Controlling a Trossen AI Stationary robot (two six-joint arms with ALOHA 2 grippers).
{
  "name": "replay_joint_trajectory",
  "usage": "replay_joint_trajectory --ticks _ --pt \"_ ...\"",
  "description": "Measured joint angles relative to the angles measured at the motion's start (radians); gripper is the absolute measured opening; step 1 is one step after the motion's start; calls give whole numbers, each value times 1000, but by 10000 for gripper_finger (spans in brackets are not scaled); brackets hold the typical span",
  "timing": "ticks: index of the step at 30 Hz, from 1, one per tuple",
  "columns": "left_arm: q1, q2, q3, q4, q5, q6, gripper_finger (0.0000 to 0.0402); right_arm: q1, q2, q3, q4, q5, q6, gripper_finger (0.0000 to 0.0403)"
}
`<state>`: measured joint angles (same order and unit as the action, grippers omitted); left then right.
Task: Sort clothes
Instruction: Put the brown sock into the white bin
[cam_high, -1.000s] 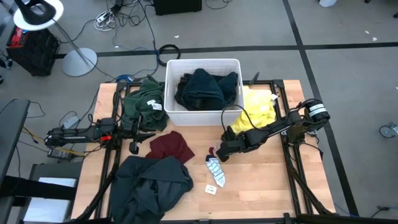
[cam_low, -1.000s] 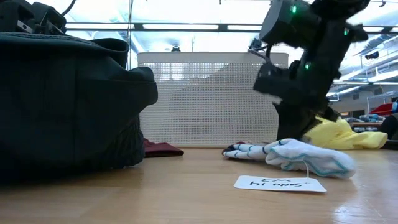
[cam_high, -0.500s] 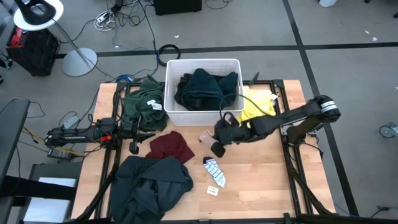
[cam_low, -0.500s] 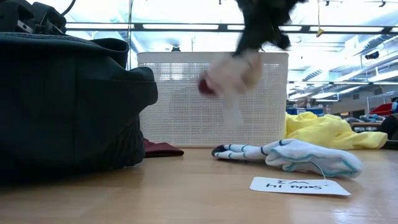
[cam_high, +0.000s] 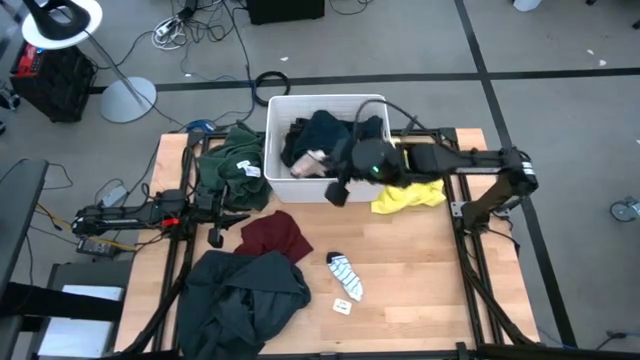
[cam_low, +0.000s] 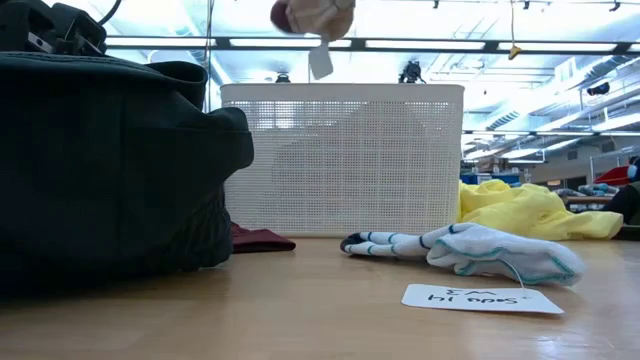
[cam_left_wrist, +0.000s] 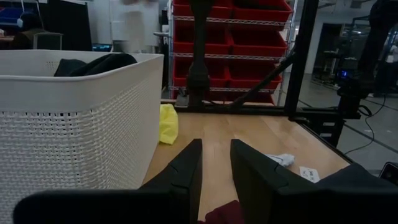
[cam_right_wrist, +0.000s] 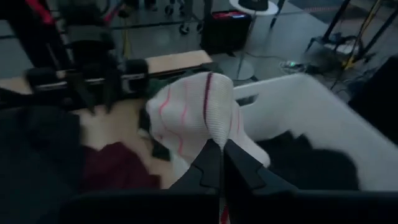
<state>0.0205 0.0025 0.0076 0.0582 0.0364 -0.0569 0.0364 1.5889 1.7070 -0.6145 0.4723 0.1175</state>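
Note:
My right gripper (cam_high: 328, 175) is shut on a small pale sock with red stripes (cam_high: 310, 165), held over the near left part of the white tub (cam_high: 272, 150). The sock also shows in the right wrist view (cam_right_wrist: 193, 109) and at the top of the low view (cam_low: 312, 12), its tag (cam_low: 320, 60) dangling. Dark garments (cam_high: 325, 135) lie in the tub. A white-and-teal patterned sock (cam_high: 346, 275) lies flat on the table. My left gripper (cam_high: 215, 228) is open and empty at the left, by the maroon piece (cam_high: 272, 237). My right gripper pinches the pale sock's bunched lower part (cam_right_wrist: 214, 144) between its two fingers. The arm reaches in from the table's right. The sock is lifted clear, above the tub's rim, bulging out beyond the fingertips.
A green top (cam_high: 228, 165) lies left of the tub and a yellow piece (cam_high: 410, 185) right of it. A dark grey-green jacket (cam_high: 245, 295) is heaped at the near left. A paper tag (cam_high: 340, 305) lies by the patterned sock.
My right gripper has lifted the pale sock off the table from beside the patterned sock. It has carried the sock up and toward the far edge, until it is over the tub. The patterned sock has stayed on the table.

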Motion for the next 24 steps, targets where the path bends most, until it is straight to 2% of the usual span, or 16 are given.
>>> replay_joint_trajectory --ticks 7,14,17,19,24 --pt "0 0 0 1 0 0 89 -124 122 45 104 -123 -103 0" --pt "0 0 0 2 0 0 89 -217 245 45 223 -137 -104 7" --pt "0 0 0 1 0 0 89 -245 287 45 226 -178 -103 8" --pt "0 0 0 1 0 0 89 -258 309 45 228 -216 -103 10" --pt "0 0 0 2 0 0 89 -272 336 45 302 -224 -93 28"
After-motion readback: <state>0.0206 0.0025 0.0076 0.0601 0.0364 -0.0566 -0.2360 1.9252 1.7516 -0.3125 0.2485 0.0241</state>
